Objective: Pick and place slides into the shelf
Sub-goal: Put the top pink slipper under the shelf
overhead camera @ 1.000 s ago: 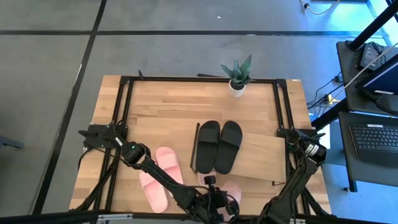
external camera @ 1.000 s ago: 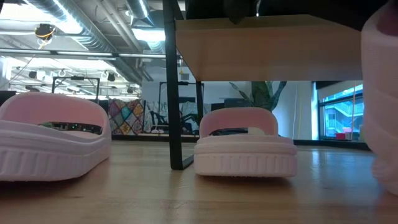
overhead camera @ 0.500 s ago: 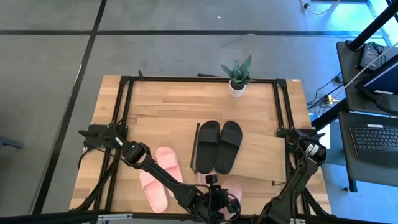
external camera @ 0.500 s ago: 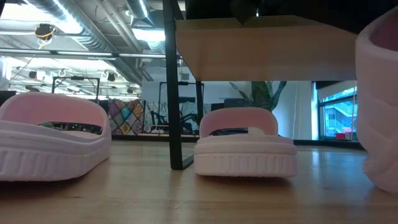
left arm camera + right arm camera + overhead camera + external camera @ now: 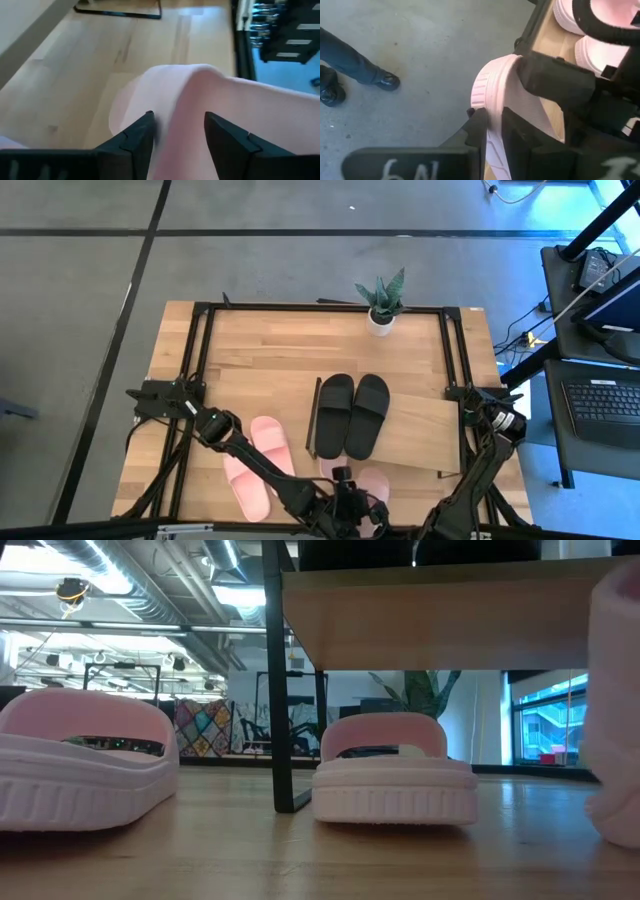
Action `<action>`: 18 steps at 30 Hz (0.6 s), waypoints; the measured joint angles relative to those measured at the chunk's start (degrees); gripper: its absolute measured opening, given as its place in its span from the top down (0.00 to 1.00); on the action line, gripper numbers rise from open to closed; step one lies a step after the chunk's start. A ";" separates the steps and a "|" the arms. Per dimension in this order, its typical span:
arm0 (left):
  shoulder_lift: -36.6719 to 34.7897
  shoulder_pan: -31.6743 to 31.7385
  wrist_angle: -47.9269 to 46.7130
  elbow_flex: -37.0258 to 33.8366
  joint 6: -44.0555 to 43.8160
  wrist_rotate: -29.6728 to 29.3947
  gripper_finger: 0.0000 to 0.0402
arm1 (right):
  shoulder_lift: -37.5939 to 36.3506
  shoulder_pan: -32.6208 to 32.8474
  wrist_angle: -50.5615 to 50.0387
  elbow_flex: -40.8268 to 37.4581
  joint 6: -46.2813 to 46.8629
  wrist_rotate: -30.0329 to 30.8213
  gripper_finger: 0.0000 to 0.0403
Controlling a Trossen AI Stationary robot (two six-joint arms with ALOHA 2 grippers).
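Your left hand [image 5: 176, 131] has just spread its fingers around the pink slide [image 5: 372, 485] at the bottom centre of the overhead frame, while your right hand [image 5: 491, 131] pinches its sole edge, so it has passed across, off the shelf [image 5: 425, 430].

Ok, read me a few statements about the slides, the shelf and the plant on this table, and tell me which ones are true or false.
1. The black slides sit on top of the shelf. True.
2. The potted plant stands on the shelf. False: it stands at the table's far edge, beyond the shelf.
3. The right pincer is shut on a pink slide. True.
4. No pink slides lie on the table. False: a pink pair lies beside the shelf.
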 joint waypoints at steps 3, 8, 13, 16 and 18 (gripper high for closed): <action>0.00 -0.08 -0.33 1.44 -0.33 1.83 0.59 | -0.08 0.67 -0.27 0.00 1.05 0.23 0.87; -1.56 -1.34 -1.50 2.21 -1.25 2.11 0.59 | 0.10 0.91 -0.98 -0.09 1.43 -0.35 0.87; -3.04 -2.35 -2.13 2.13 -1.35 2.44 0.59 | 0.10 1.25 -1.89 -0.09 2.50 -0.44 0.89; -4.43 -3.33 -2.03 2.13 -2.57 3.35 0.59 | 0.10 1.22 -1.98 -0.09 1.10 -0.48 0.92; -5.37 -4.18 -2.10 2.13 -3.00 3.39 0.59 | 0.10 1.35 -2.33 -0.09 -0.52 -0.46 0.93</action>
